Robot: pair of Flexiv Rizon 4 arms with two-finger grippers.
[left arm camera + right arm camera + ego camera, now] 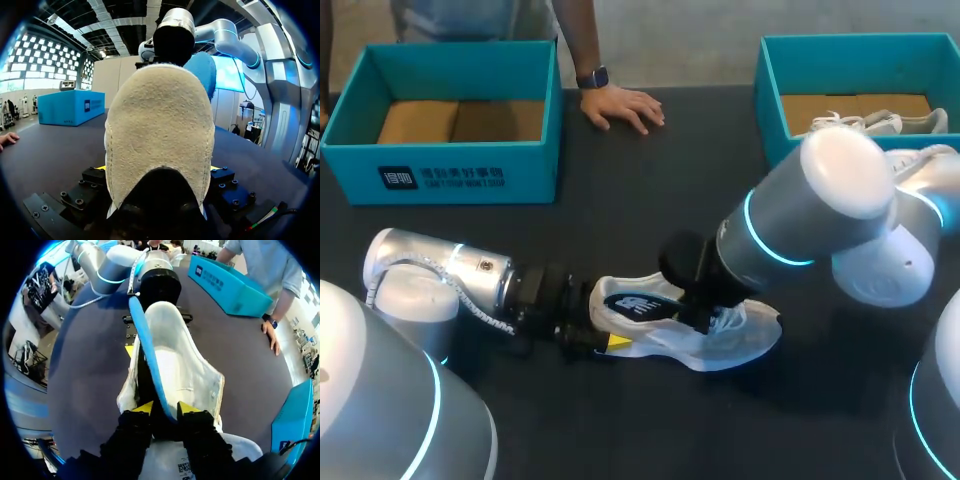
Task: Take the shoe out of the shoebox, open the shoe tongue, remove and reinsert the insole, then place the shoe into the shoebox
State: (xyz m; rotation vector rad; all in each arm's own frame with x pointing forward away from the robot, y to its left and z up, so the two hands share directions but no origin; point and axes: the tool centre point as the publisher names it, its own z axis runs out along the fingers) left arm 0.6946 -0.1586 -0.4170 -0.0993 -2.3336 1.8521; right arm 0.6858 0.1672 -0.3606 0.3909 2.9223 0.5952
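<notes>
The shoe [730, 345] stands on its sole just below the middle of the head view, out of any box, toe toward the right. It is a white low sneaker with a beige suede heel [160, 140]. The blue insole [638, 305] stands partly out of its opening.

It looks light. The upper is soft and will fold under a pinch, so the stiffer heel counter is the surest place to hold it. The insole is thin and floppy. It is likely to buckle when pushed back in, so it is best taken near one end and fed in flat.

The left claw [159, 170] has its fingers spread wide, one on each side of the heel, clamping it. The right claw [165, 410] is nearly closed, and its yellow tips pinch the insole's edge over the shoe's middle.

The insole carries a white logo. Just under the right claw, a small printed tag sits on white material, probably the tongue. I leave both unread.

On the dark tabletop [650, 200], one teal box [450, 165] with a dark printed panel on its front sits at upper left. Another box [772, 110] at upper right holds a second shoe [880, 122]. A person's hand [622, 105] rests flat at upper middle.
</notes>
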